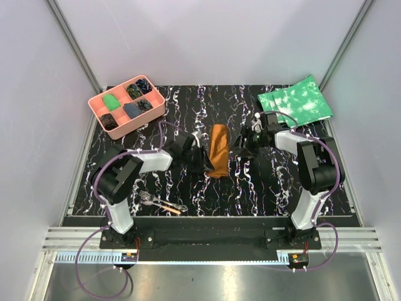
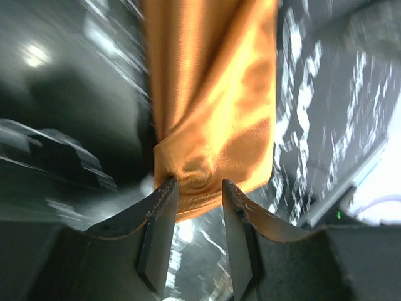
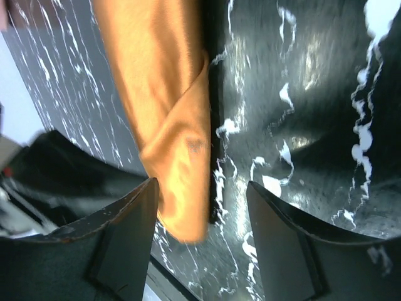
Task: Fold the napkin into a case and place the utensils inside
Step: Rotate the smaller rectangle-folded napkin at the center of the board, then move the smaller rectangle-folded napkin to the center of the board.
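Around the folded case (image 1: 218, 150), left fingers (image 2: 156, 238) sit half-apart at its end, grip unclear, right fingers (image 3: 282, 251) gape empty, and utensils (image 1: 161, 204) lie outside, well left of it.

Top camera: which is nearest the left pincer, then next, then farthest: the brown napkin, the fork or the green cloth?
1. Napkin: right at the left pincer, mid-table.
2. Fork: near edge, left.
3. Green cloth: far right corner.
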Tool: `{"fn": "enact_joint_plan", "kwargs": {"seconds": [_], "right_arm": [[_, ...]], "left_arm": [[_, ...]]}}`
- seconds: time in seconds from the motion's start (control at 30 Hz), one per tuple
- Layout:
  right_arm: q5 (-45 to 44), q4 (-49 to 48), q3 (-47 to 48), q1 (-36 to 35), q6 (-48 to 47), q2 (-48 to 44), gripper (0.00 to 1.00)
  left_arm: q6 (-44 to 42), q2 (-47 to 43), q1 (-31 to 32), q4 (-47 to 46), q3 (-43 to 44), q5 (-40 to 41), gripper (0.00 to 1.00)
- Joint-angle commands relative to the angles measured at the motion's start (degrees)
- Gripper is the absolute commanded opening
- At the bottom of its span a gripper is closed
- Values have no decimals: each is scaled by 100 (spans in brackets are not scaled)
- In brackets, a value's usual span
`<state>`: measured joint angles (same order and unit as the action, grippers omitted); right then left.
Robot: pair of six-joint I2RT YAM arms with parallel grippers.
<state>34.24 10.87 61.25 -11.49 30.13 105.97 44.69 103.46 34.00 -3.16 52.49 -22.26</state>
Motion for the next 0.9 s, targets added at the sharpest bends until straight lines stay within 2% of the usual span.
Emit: {"fn": "enact_joint_plan", "kwargs": {"seconds": [0.0, 0.27, 0.43, 0.5, 0.67, 0.87], "right_arm": [[433, -15, -394, -11, -393, -235, 65], [549, 64, -1562, -485, -385, -955, 58], [233, 64, -2301, -908, 19, -1833, 54], [162, -58, -2705, -1022, 255, -2158, 49], [39, -146, -3399, -1101, 572, -2792, 48], [-198, 11, -3664, -1145, 898, -3319, 50]], "left_arm": [[461, -203, 615, -150, -405, 195, 41], [848, -352, 1196, -317, -590, 433, 41], [1042, -616, 1513, -335, -907, 582, 42], [1121, -800, 1635, -335, -1074, 670, 42], [1297, -1143, 1847, -343, -1416, 706, 42], [1578, -1573, 2128, -396, -1750, 714, 43]]}}
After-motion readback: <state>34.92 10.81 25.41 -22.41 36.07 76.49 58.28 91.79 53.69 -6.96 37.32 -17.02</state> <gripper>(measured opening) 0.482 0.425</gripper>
